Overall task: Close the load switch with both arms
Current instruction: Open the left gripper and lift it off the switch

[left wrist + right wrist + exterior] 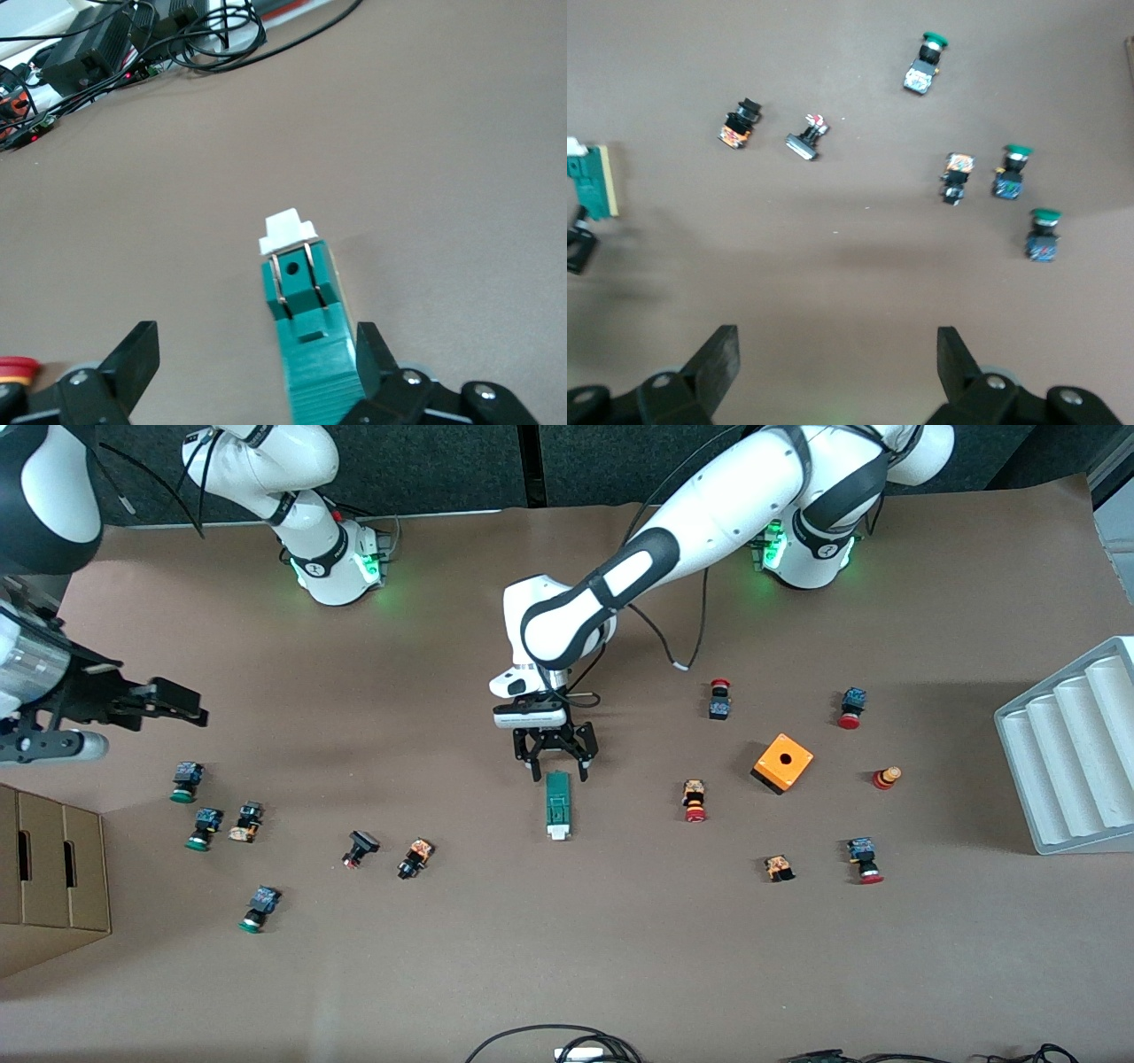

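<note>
The load switch (557, 804) is a narrow green block with a white lever end (557, 833) that points toward the front camera. It lies flat near the table's middle. My left gripper (558, 770) is open and low over the switch's farther end, one finger on each side. In the left wrist view the switch (306, 310) sits off-centre in the gripper (255, 363), close against one finger (376, 354). My right gripper (174, 702) is open and empty, up over the right arm's end of the table. The right wrist view shows its gripper (839, 354) and the switch (592, 181).
Several small push buttons lie scattered at both ends of the table, green-capped ones (186, 781) under the right gripper. An orange cube (782, 763) and a white ridged tray (1076, 748) are toward the left arm's end. A cardboard box (53, 877) is at the right arm's end. Cables (567, 1045) lie along the near edge.
</note>
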Tool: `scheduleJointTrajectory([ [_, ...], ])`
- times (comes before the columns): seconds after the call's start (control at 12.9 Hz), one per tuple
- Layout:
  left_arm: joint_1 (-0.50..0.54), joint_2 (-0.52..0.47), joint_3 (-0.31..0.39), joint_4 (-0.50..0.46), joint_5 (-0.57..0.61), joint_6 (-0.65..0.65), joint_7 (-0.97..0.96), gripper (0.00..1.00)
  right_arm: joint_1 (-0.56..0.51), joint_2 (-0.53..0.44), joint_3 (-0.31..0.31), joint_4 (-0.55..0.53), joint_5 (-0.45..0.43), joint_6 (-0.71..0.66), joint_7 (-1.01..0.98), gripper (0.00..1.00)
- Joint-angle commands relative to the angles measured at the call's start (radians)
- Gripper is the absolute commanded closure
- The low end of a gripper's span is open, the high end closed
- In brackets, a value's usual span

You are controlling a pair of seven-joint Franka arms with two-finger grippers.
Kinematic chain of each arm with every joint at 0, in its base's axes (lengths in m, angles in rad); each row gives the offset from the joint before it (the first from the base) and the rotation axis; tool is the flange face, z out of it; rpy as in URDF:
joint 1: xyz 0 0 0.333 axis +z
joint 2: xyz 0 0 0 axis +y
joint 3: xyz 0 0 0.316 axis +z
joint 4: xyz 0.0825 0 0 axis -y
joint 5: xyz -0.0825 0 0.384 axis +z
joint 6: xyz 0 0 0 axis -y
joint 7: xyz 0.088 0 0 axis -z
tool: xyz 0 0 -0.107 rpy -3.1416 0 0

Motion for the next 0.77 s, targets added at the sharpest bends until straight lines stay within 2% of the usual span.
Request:
scheduleJointTrajectory([
  [0.0,0.020,-0.100,-0.011,-0.021,-0.193,0.004,0.237,0.02,-0.032,-0.021,-0.009,-0.023,-0.024,0.029,-0.101,0.00],
  [0.46,0.167,-0.292,-0.011,0.012,-0.740,-0.025,0.860,0.00,-0.037,0.003,-0.013,0.021,-0.032,0.026,-0.097,0.00],
  [0.62,0.207,-0.340,-0.011,0.041,-0.869,-0.106,1.006,0.00,-0.037,0.003,-0.016,0.021,-0.033,0.032,-0.098,0.00],
  [0.69,0.214,-0.369,-0.009,0.061,-0.929,-0.187,1.039,0.00,-0.037,0.003,-0.017,0.026,-0.033,0.030,-0.097,0.00],
])
